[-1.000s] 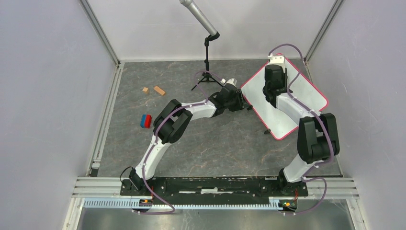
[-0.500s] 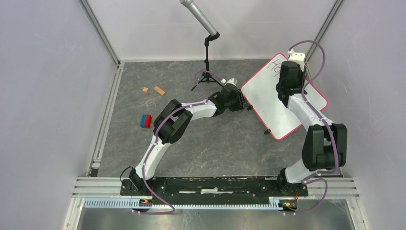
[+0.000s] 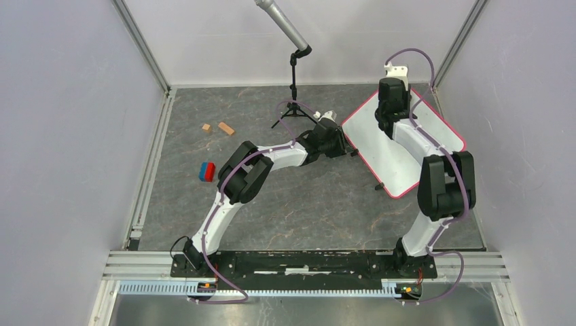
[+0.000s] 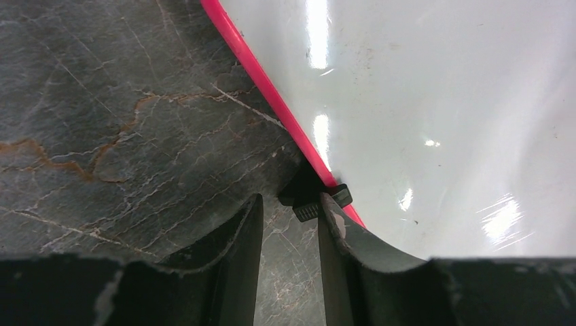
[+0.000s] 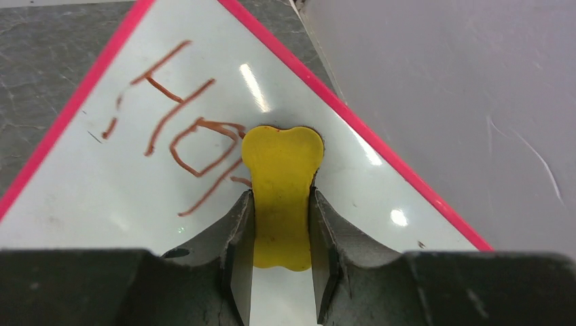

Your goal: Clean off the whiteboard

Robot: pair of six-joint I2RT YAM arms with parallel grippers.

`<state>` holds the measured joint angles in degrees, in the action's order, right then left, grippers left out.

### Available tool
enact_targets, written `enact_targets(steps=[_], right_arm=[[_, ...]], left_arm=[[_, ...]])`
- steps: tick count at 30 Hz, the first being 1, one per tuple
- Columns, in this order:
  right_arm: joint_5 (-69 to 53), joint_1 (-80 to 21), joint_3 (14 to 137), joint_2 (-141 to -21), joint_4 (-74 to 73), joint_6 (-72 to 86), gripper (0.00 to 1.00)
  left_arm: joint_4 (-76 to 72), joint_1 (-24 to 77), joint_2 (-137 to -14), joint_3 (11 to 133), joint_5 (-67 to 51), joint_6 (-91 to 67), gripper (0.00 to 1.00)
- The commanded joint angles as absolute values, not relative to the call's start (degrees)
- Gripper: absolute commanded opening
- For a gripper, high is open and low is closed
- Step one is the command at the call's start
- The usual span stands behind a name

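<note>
Right pincer (image 5: 282,207) clenched on the yellow bone-shaped piece (image 5: 282,159), which lies against the whiteboard (image 3: 372,139) just beside red-brown lettering (image 5: 180,132), near the board's far corner. Whiteboard sits far right on the grey surface (image 3: 272,197). Left pincer (image 4: 289,217) at the board's left rim, fingers narrowly apart, one tip touching a black foot (image 4: 319,200). Cannot tell whether it grips the foot.

The grey marbled worktop (image 3: 306,204) carried the whiteboard (image 3: 377,144) at 2 o'clock, a microphone tripod (image 3: 293,109) at 12 o'clock, two small wooden blocks (image 3: 226,128) at 10 o'clock and a red-and-blue block (image 3: 206,170) at 9 o'clock.
</note>
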<state>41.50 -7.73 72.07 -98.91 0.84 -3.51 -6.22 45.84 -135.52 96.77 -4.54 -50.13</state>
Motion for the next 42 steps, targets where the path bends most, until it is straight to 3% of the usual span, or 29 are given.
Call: enact_targets(steps=[1,12,28,42], right_arm=[[39.47,-7.6,77.72,-101.84,0.11,-2.88,0.34],[41.07,-3.3,61.12,-88.28,2.44,-0.27,0.34],[40.6,-10.76,77.87,-105.01,-0.76,-5.23,0.34],[41.87,-7.42,78.7,-101.87,-1.85,-5.97,0.34]], left_arm=[[0.53,45.96,-138.4,95.56,-0.56,-48.78,0.4],[0.26,45.88,-138.21,95.12,-0.79,-48.95,0.4],[0.27,45.93,-138.29,95.14,-0.21,-49.14,0.41],[0.27,46.06,-138.24,95.02,-0.25,-48.65,0.4]])
